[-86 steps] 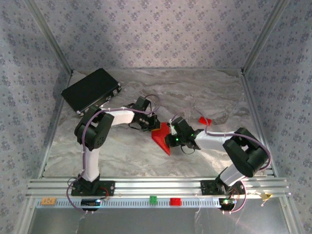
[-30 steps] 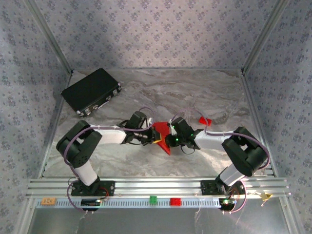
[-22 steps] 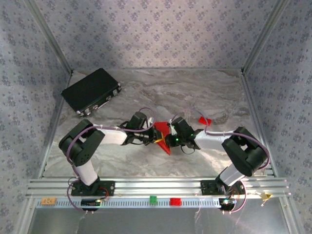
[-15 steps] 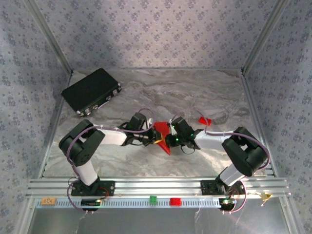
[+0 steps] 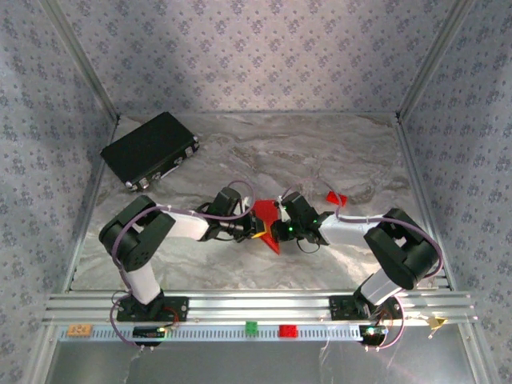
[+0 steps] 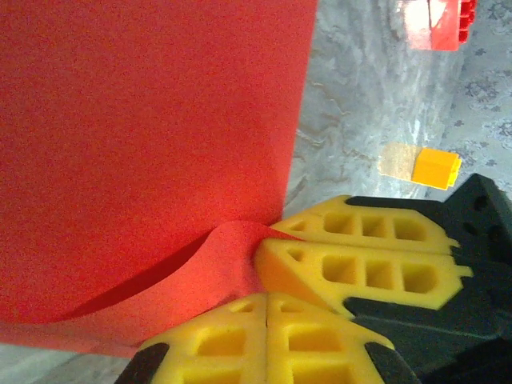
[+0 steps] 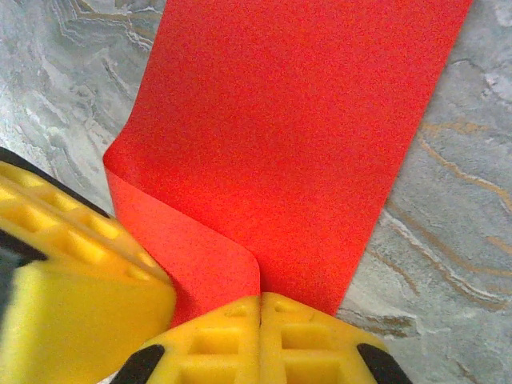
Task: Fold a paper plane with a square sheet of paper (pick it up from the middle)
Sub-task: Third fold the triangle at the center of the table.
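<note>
Paper (image 7: 296, 120) between left gripper (image 6: 266, 308), right gripper (image 7: 260, 312)

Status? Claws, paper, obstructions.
Left claw shut, right claw shut, tips meeting at folded edge of thin red paper sheet. Sheet part-folded, one flap lifted. Small red block, flat black box stand apart.

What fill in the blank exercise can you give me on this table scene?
The paper at the centre is ____.
The left gripper and the right gripper are both ____, not open.
Their foam fingers are ____.
The flat box at the back left is ____.
Missing words: red, shut, yellow, black.
</note>
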You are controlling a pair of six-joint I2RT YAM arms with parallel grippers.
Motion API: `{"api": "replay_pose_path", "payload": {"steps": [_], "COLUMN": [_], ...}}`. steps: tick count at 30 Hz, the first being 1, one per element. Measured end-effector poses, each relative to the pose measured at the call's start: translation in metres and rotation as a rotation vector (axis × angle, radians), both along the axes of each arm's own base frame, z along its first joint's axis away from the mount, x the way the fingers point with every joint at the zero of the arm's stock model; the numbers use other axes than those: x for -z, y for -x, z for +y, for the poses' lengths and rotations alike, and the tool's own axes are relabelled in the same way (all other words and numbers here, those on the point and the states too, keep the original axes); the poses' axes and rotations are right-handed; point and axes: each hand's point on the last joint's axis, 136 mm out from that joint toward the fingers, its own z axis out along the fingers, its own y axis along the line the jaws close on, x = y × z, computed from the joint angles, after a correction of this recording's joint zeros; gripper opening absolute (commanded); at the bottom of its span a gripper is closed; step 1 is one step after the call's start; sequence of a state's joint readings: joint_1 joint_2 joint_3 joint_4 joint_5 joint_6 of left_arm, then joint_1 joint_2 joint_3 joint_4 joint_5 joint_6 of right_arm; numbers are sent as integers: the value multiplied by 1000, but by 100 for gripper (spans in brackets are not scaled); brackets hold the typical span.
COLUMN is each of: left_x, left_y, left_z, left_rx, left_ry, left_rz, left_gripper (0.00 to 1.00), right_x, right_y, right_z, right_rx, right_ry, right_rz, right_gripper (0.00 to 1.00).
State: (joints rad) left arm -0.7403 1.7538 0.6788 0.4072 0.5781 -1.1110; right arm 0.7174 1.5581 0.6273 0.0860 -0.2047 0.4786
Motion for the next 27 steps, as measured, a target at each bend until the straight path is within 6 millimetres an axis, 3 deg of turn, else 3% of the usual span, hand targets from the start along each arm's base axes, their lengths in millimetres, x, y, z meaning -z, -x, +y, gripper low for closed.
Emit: {"api": "replay_pose_path", "payload": {"steps": [12, 17, 22, 24, 27], "left_x": [15, 15, 15, 15, 15], "left_y": [1, 1, 2, 2, 2], "left_z": [3, 3, 3, 3, 3], "left_rx": [8, 13, 19, 20, 21], "left_ry": [-35, -37, -38, -38, -39], "left_rz": [4, -1, -8, -10, -11], "left_gripper": [0, 0, 0, 0, 0], "right_x": [0, -1, -20, -34, -50], "right_y": [0, 0, -7, -11, -9], "right_z": [0, -1, -10, -14, -11], "right_rx": [1, 10, 61, 79, 69], "right_ry": [-1, -6, -36, -67, -128], "right_rz": [0, 7, 9, -2, 4], "right_gripper": [5, 21, 40, 40, 31]}}
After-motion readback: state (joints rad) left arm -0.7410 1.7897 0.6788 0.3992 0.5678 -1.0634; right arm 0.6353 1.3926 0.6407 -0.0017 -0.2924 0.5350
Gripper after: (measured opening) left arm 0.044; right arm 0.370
